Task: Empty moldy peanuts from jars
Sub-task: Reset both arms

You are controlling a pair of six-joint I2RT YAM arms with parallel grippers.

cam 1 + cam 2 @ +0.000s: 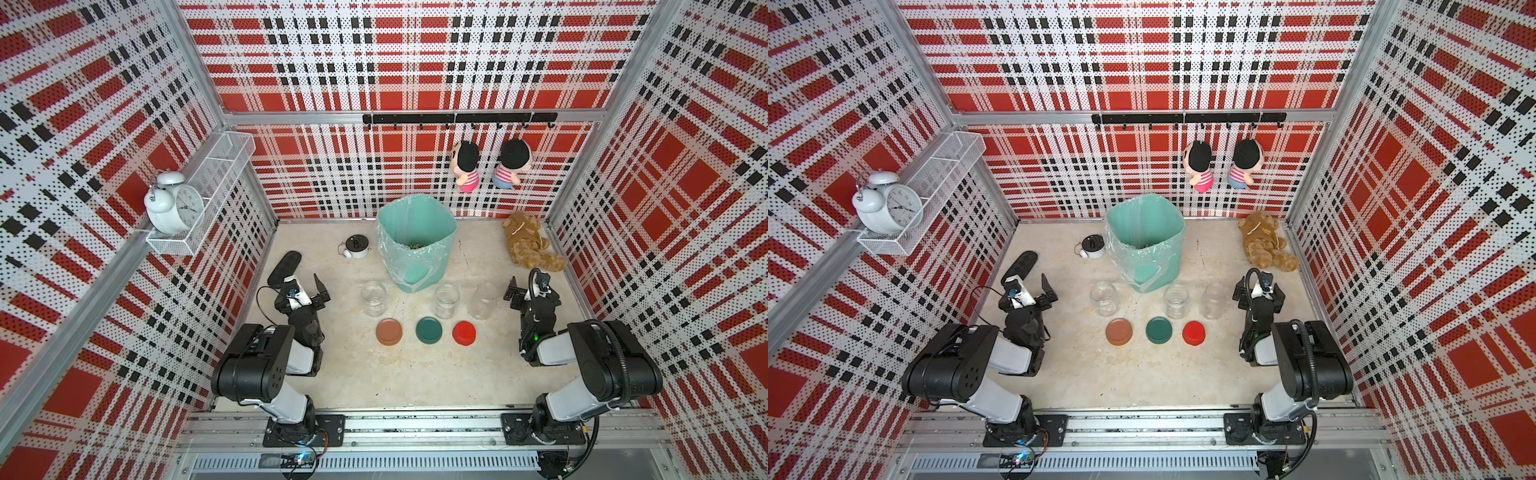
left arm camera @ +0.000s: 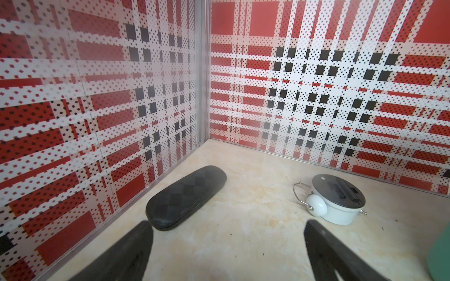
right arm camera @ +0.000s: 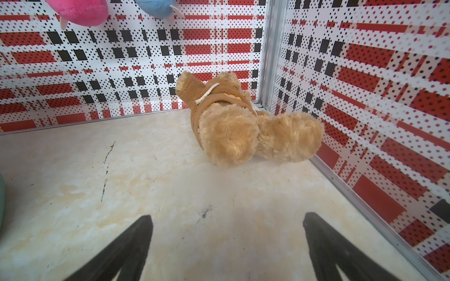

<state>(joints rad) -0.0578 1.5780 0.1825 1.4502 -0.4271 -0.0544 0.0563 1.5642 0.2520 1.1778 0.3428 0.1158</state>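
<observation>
Three clear jars stand upright and lidless in a row in both top views, the left jar (image 1: pixel 374 297), the middle jar (image 1: pixel 446 300) and the right jar (image 1: pixel 484 300); they look empty. In front of them lie a brown lid (image 1: pixel 389 331), a green lid (image 1: pixel 429 330) and a red lid (image 1: pixel 464 332). Moldy peanuts (image 1: pixel 415 246) show at the bottom of the teal bin (image 1: pixel 432 216). My left gripper (image 1: pixel 303 283) (image 2: pixel 227 225) is open, left of the jars, over bare table. To the right of the jars my right gripper (image 1: pixel 528 286) (image 3: pixel 227 217) is open and holds nothing.
A black case (image 2: pixel 186 197) lies by the left wall and a white round device (image 2: pixel 338 202) beside the bin. A brown teddy bear (image 3: pixel 243 121) lies in the back right corner. Two dolls (image 1: pixel 490 166) hang on the back wall, and a white clock (image 1: pixel 174 205) sits on a wall shelf.
</observation>
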